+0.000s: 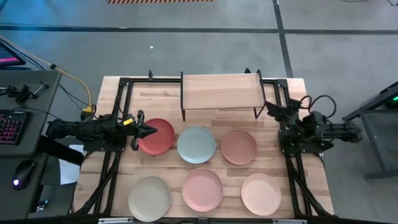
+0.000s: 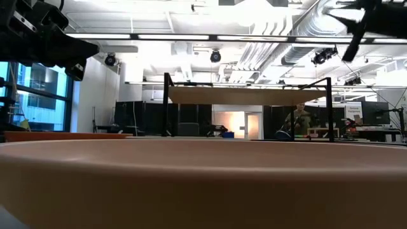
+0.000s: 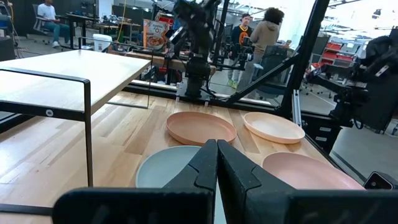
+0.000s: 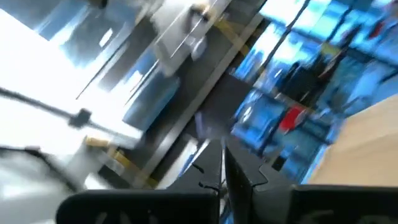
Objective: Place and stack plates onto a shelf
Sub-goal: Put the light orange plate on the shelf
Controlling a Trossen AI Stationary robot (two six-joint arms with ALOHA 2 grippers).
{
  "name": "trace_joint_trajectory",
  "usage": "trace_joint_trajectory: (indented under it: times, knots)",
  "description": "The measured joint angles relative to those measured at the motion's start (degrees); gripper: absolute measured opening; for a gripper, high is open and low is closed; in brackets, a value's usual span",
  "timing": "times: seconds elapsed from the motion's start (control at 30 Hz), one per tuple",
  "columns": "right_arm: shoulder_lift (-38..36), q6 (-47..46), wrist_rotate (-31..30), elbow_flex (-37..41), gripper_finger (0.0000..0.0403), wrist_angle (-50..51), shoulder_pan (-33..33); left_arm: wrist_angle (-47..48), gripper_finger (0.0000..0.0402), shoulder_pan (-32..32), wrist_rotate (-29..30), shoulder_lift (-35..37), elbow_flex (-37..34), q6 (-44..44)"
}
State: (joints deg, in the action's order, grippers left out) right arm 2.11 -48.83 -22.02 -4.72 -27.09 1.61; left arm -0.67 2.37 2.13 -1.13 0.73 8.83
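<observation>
Six round plates lie flat on the tabletop: red [image 1: 160, 138], blue-grey [image 1: 196, 144] and terracotta [image 1: 239, 147] in the far row, cream [image 1: 150, 198], pink [image 1: 202, 189] and peach [image 1: 261, 194] in the near row. The shelf [image 1: 221, 92] stands bare on its black legs at the far edge. My left gripper [image 1: 149, 130], shut [image 3: 216, 163], hovers over the red plate's left part, which is hidden in the left wrist view; the blue-grey plate [image 3: 165, 169] lies ahead of it. My right gripper [image 1: 272, 110], shut [image 4: 222, 167], is raised beside the shelf's right end.
Black frame rails [image 1: 115, 155] run along both table sides under the arms. A near plate's rim [image 2: 203, 178] fills the lower half of the low view, with the shelf [image 2: 248, 95] beyond. A keyboard and mouse sit left of the table. People stand in the room behind.
</observation>
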Motion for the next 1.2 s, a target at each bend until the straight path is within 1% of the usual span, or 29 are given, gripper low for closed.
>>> trace_joint_trajectory:
  times: [0.07, 0.13, 0.2, 0.27, 0.33, 0.4, 0.43, 0.5, 0.6, 0.63, 0.73, 0.83, 0.97, 1.07, 1.13, 1.2]
  knots:
    - [2.44, 1.23, 1.36, -4.62, 0.0020, 6.08, 0.81, 0.00, 0.0001, -0.01, 0.00, 0.00, -0.01, 0.00]
    - [6.25, 3.35, 1.47, -10.94, 0.0042, 16.10, 1.66, 0.00, 0.0001, -0.02, 0.00, 0.00, -0.01, 0.01]
    - [11.19, 4.27, 1.45, -18.09, 0.0073, 29.31, 2.40, 0.00, 0.0001, -0.02, 0.00, 0.02, -0.01, 0.01]
    - [17.00, 2.79, 1.75, -24.91, 0.0107, 45.72, 3.03, 0.00, 0.0001, 0.00, 0.00, 0.02, -0.02, -0.01]
    - [23.42, -1.68, 2.83, -30.80, 0.0140, 61.45, 3.47, 0.00, 0.0001, -0.02, 0.00, 0.02, -0.01, 0.00]
    - [29.29, -9.34, 4.53, -34.47, 0.0168, 75.20, 3.78, 0.00, 0.0001, -0.02, 0.00, 0.00, 0.00, 0.00]
    - [32.18, -13.85, 5.55, -35.20, 0.0179, 80.90, 3.96, 0.00, 0.0001, -0.02, 0.00, 0.02, 0.00, -0.01]
    - [37.24, -23.63, 8.40, -34.96, 0.0194, 88.04, 4.40, -0.01, 0.0001, -0.01, 0.00, 0.00, -0.02, 0.01]
    - [43.18, -32.62, 13.08, -31.25, 0.0205, 88.59, 5.61, 0.00, 0.0001, 0.00, 0.00, 0.00, -0.02, -0.01]
    - [44.90, -34.77, 13.47, -29.78, 0.0205, 86.63, 5.98, -0.02, 0.0001, -0.02, 0.00, 0.01, 0.00, 0.01]
    - [49.31, -39.96, 13.71, -25.40, 0.0207, 76.61, 6.59, -0.01, 0.0001, -0.02, 0.00, 0.01, -0.02, 0.00]
    - [53.54, -41.92, 15.09, -22.18, 0.0207, 69.08, 6.56, 0.00, 0.0001, 0.00, 0.00, 0.01, 0.00, 0.01]
    - [58.66, -45.07, 17.16, -20.50, 0.0207, 66.98, 6.54, 0.00, 0.0001, 0.00, 0.00, 0.02, 0.00, 0.01]
    - [61.57, -43.86, 17.40, -20.65, 0.0203, 66.07, 6.69, 0.00, 0.0001, 0.00, 0.00, 0.01, -0.01, 0.01]
    - [63.36, -42.97, 17.85, -20.69, 0.0191, 65.32, 6.69, 0.00, 0.0001, -0.01, 0.00, 0.00, -0.02, 0.00]
    - [65.07, -42.34, 18.25, -20.95, 0.0168, 65.09, 6.69, 0.00, 0.0001, -0.02, 0.00, 0.02, -0.02, -0.01]
